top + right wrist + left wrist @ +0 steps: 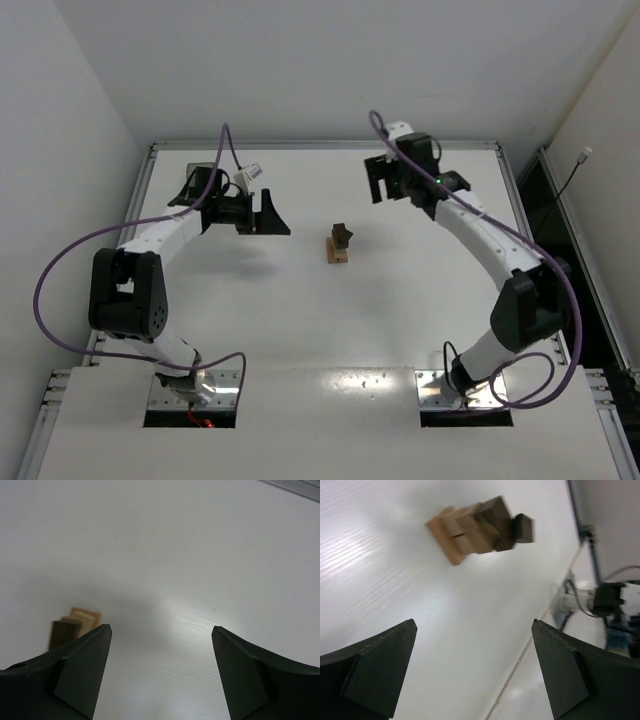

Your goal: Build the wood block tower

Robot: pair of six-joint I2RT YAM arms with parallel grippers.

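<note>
The tower [340,243] stands upright near the middle of the white table [300,330], between the two arms. It is a short stack of wood blocks [457,535], light tan ones at the bottom and dark brown ones above. In the left wrist view the top brown block [522,528] sticks out a little. The left gripper [275,215] hangs left of the tower, well apart from it, jaws wide and empty. The right gripper [383,192] is farther back on the right, also apart, jaws open with nothing between them
</note>
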